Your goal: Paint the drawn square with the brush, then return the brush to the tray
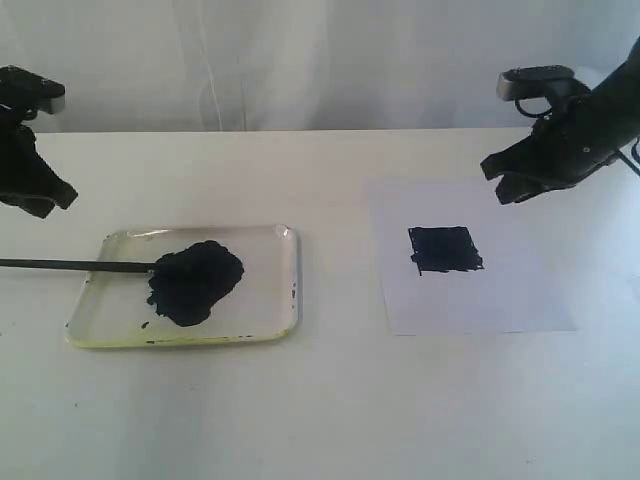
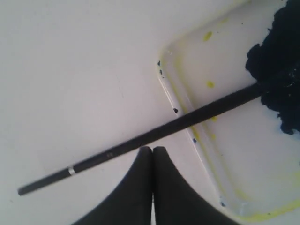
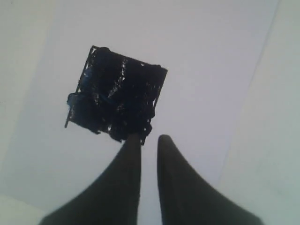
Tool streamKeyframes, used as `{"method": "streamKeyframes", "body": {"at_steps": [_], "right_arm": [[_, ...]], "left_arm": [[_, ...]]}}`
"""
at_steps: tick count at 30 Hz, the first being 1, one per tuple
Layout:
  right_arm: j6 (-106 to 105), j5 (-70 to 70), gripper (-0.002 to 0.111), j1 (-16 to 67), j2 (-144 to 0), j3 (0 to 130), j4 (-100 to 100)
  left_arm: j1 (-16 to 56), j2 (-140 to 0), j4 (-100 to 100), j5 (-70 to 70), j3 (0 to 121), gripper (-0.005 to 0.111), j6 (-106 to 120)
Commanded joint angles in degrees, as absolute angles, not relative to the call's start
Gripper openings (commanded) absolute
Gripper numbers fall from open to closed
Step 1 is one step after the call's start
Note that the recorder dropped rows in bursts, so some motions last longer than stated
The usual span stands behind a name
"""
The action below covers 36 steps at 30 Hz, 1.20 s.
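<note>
The brush (image 1: 80,265) lies flat, its tip in the blue-black paint blob (image 1: 195,282) and its black stick (image 2: 154,133) running out over the rim of the tray (image 1: 262,262) onto the table. The tray (image 2: 225,140) is pale with yellowish edges. My left gripper (image 1: 40,205) hangs at the far left above the stick's free end; its jaws (image 2: 152,149) are shut and hold nothing. The drawn square (image 1: 445,250) on the paper sheet (image 1: 470,300) is solid blue-black (image 3: 117,98). My right gripper (image 1: 495,182) hovers above the paper just beyond the square, its jaws (image 3: 148,138) slightly apart and holding nothing.
A white table carries everything, with a white curtain behind it. Small paint specks dot the tray's rim (image 2: 176,110). The paper's edge (image 3: 262,61) runs close to my right gripper.
</note>
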<state>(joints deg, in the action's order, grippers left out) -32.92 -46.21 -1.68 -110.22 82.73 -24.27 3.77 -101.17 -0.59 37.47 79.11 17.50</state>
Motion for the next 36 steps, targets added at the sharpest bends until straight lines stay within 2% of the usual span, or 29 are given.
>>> {"method": "streamKeyframes", "body": {"at_steps": [1,8,14,18,22,36], "right_arm": [[-19.27,-53.72,0.0,-1.71,-106.85,82.62,-16.79],[-13.79,-67.55,0.0,-1.71,-104.15,81.77,-14.54],[-13.18,-66.6,0.0,-1.71,-97.09,75.2,-13.56],[-13.18,-66.33,0.0,-1.71,-91.85,72.36,-12.71],[-13.18,-66.29,0.0,-1.71,-84.69,69.44,-11.46],[-9.98,-57.44,0.0,-1.71,-42.67,60.52,-2.66]], "left_arm": [[3.48,-100.41,-1.47,45.22,79.41,0.0,4.7],[2.76,-100.03,-1.24,56.38,79.41,0.0,-2.66],[-2.68,-96.82,-0.35,62.9,78.17,0.0,0.39],[-3.23,-91.7,1.59,61.73,74.7,0.0,-0.98],[-1.93,-83.3,5.33,61.18,71.1,0.0,-3.37],[-1.82,-46.93,6.5,60.59,61.05,0.0,-6.06]]}}
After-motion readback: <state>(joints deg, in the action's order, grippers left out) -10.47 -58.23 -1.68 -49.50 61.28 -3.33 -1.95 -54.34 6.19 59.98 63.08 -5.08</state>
